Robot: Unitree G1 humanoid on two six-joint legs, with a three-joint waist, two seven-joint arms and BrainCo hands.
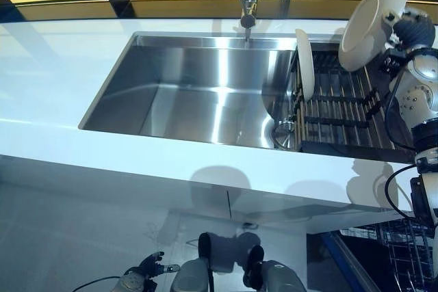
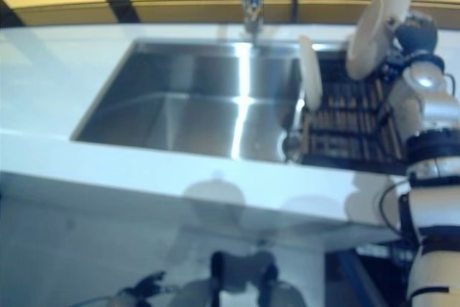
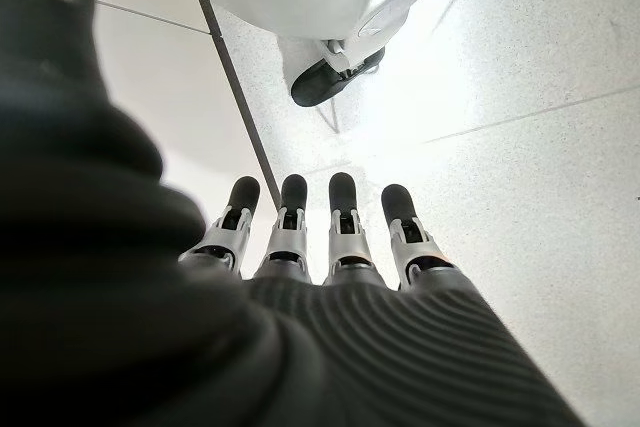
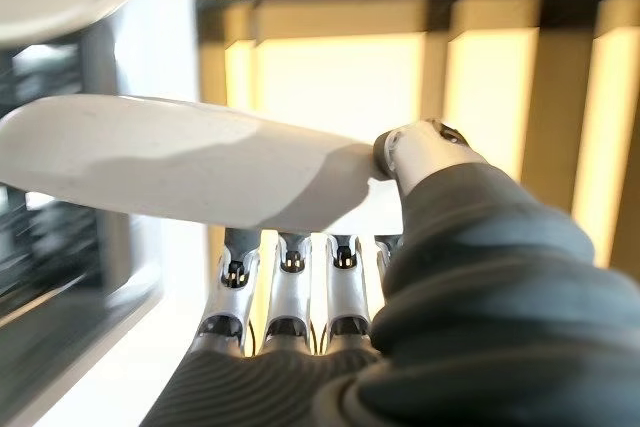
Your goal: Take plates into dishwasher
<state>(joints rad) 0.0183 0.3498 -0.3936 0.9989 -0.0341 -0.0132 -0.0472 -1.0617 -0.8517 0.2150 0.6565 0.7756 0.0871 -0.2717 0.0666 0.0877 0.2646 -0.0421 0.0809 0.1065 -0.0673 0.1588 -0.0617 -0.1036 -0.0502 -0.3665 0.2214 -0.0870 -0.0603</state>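
From the head views, the right hand point(image 1: 410, 29) held a round white plate point(image 1: 373, 22) lifted above the dark slatted drying rack point(image 1: 342, 111), where another white plate point(image 1: 305, 66) stood on edge. In the right wrist view, thumb and fingers point(image 4: 290, 277) pinched the raised plate's rim. In the left wrist view, the left hand point(image 3: 330, 247) hung idle, fingers straight. Judged mid-carry; next it needed lowering toward the wire dishwasher basket point(image 1: 400, 247).

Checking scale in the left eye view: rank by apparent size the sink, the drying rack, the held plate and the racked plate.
1. sink
2. drying rack
3. held plate, in the right hand
4. racked plate, seen edge-on, so unsure

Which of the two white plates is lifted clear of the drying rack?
The plate pinched in the right hand; the other plate stands in the rack.
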